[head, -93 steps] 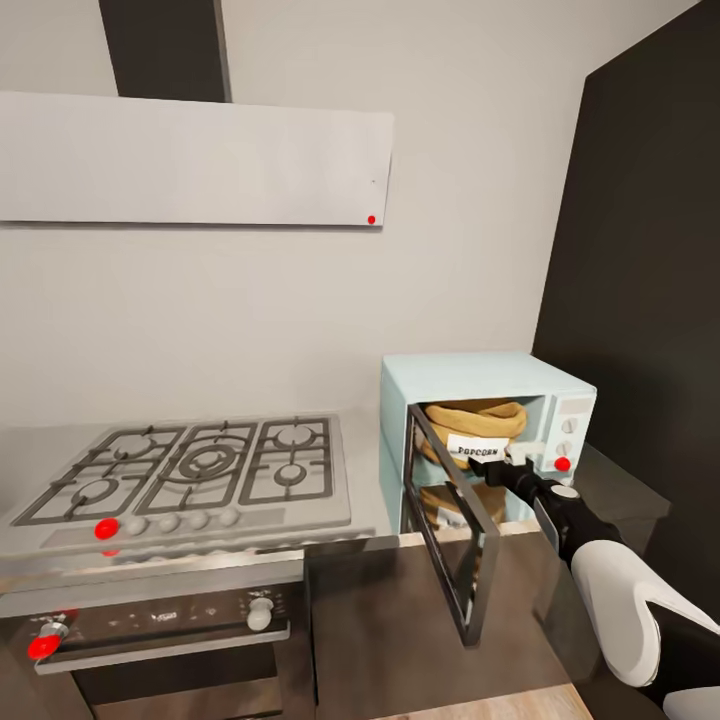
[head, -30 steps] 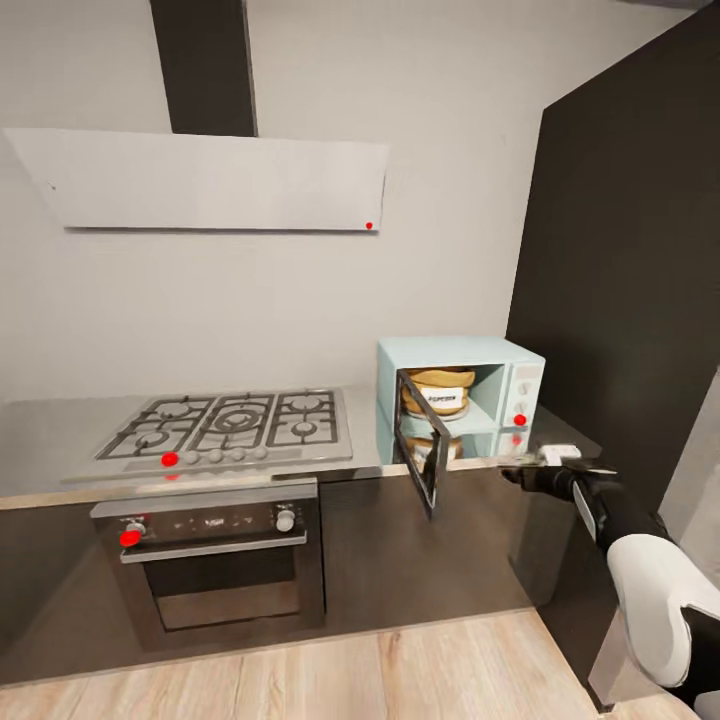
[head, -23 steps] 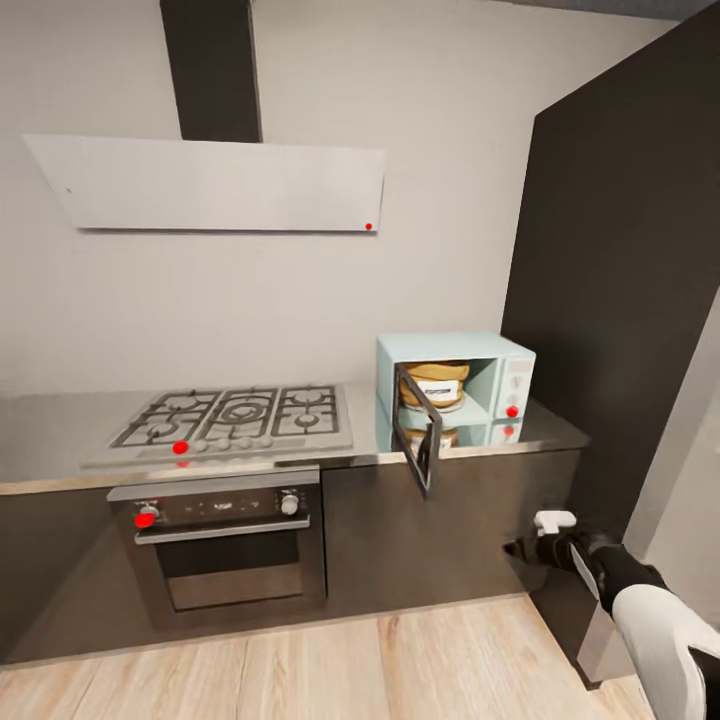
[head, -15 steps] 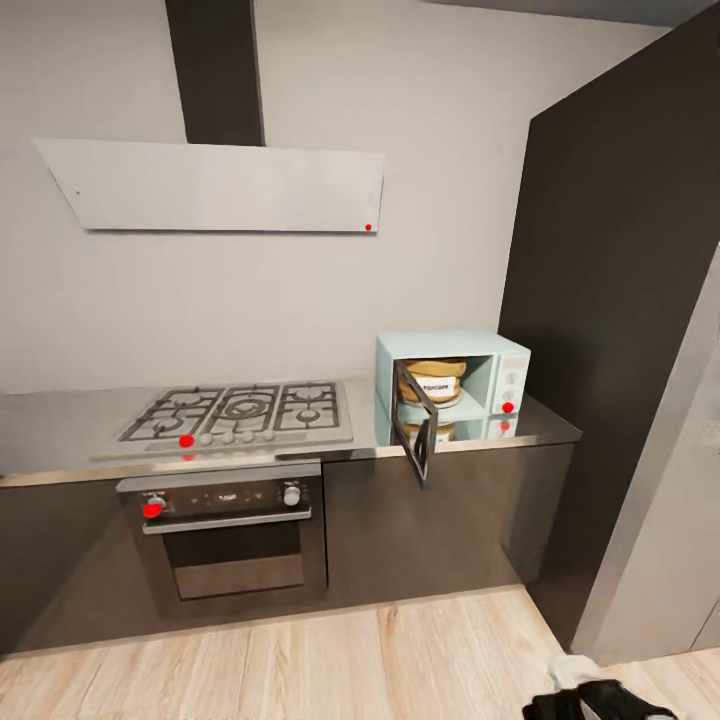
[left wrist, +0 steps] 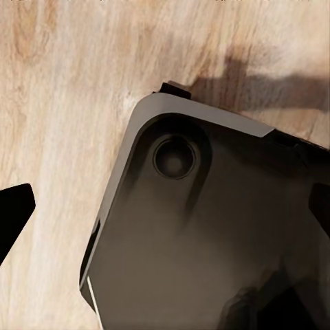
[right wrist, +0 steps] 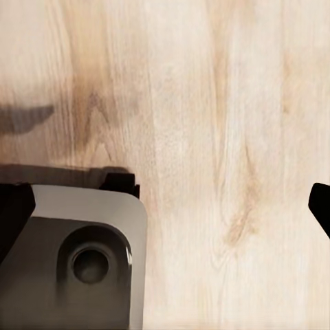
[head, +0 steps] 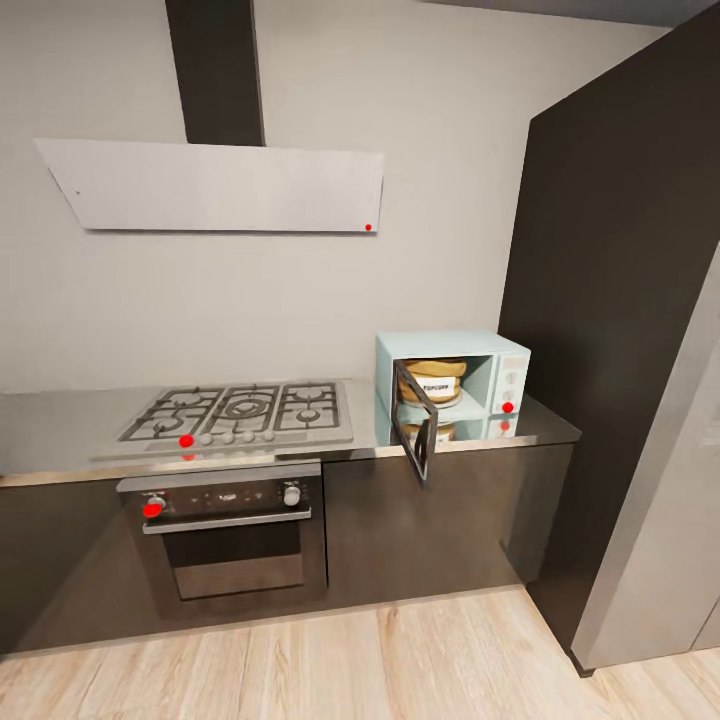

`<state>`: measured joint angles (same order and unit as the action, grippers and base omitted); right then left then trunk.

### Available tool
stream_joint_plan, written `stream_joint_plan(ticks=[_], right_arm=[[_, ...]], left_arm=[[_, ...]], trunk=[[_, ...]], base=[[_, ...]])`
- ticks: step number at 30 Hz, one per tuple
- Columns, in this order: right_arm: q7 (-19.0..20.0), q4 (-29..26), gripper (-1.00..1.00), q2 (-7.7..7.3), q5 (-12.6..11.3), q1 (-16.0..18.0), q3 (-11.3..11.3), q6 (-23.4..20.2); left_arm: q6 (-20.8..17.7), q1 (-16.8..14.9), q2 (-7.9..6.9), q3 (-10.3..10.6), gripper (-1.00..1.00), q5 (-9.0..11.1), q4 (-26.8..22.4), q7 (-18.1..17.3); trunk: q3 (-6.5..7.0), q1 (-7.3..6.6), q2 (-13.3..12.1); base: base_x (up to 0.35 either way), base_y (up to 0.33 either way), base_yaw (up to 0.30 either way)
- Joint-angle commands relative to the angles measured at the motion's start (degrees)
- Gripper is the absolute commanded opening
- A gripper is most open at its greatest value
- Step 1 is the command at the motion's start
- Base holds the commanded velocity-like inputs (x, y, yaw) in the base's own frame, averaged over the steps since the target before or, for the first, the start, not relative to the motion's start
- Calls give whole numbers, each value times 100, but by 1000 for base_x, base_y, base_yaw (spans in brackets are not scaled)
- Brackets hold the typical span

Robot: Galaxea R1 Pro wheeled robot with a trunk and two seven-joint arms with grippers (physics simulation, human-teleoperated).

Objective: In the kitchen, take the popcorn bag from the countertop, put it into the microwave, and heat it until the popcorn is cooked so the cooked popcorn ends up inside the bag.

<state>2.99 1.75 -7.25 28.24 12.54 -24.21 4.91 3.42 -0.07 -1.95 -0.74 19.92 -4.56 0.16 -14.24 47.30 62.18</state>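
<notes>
The pale blue microwave (head: 505, 350) stands on the grey countertop (head: 60, 428) at its right end, far ahead in the head view. Its black-framed door (head: 418, 428) hangs open toward me. Inside sits the tan popcorn bag (head: 436, 378), upright, its white label facing out; the popcorn is hidden from here. My left gripper (left wrist: 165, 210) is open, black fingertips (left wrist: 14, 210) at the picture's edges, pointing down at the floor. My right gripper (right wrist: 168, 213) is open too, over the wooden floor, holding nothing.
A gas hob (head: 240, 410) and a dark oven (head: 235, 545) lie left of the microwave, under a hood (head: 220, 185). A tall dark cabinet (head: 620, 300) and a grey panel (head: 665, 550) close the right side. Wooden floor (head: 350, 660) lies before the cabinets. My grey base (left wrist: 206, 240) is below both grippers.
The view has pulled back from the microwave. My right arm let go of the bag, dropped from the worktop to the floor's level and left the head view. The bag stays inside.
</notes>
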Motion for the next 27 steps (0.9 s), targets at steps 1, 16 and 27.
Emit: stream_joint_plan(ticks=[1,16,27], right_arm=[[8,18,100,-5,40,8,-49,30],[8,18,100,-35,32,-121,-50,-14],[8,18,100,-37,29,-120,-55,-10]], left_arm=[[10,0,-3,-5,100,20,-11,2],[10,-2,-7,-5,100,20,-1,2],[10,-1,-7,-5,100,20,-1,2]], trunk=[[-6,0,4],[-6,0,4],[-6,0,4]], base=[[0,0,0],[130,-105,0],[199,-171,0]])
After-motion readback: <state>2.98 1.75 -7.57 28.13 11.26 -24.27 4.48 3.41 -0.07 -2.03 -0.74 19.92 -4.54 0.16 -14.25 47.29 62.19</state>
